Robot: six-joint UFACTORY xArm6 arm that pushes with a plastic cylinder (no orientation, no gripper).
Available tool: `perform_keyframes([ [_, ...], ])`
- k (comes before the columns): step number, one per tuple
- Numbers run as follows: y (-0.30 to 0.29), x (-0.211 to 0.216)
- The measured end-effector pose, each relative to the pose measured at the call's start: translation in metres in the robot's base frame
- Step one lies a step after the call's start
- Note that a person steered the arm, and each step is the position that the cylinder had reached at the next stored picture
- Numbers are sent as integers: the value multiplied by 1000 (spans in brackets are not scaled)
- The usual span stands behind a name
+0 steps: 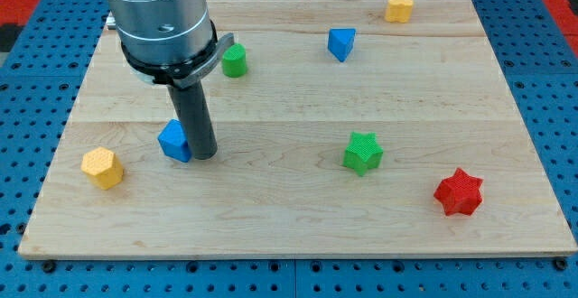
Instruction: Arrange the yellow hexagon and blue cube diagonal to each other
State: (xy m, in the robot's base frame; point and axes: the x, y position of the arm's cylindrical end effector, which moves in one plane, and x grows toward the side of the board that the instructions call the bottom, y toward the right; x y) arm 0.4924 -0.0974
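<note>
The yellow hexagon lies near the board's left edge, toward the view's bottom. The blue cube sits just to its upper right. My tip rests on the board right against the blue cube's right side, apart from the yellow hexagon. The rod rises from there to the arm's grey cylinder at the view's top left.
A green block sits beside the arm's body. A blue triangular block and a second yellow block lie toward the top right. A green star and a red star lie at the right. The wooden board ends close by the hexagon.
</note>
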Motion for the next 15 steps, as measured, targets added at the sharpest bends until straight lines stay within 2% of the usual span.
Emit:
perform_keyframes([
  [1, 20, -42],
  [2, -29, -55],
  [3, -104, -56],
  [5, -192, -7],
  [6, -127, 10],
  [7, -117, 30],
  [8, -110, 24],
  [9, -78, 20],
  [12, -93, -8],
  [15, -57, -17],
])
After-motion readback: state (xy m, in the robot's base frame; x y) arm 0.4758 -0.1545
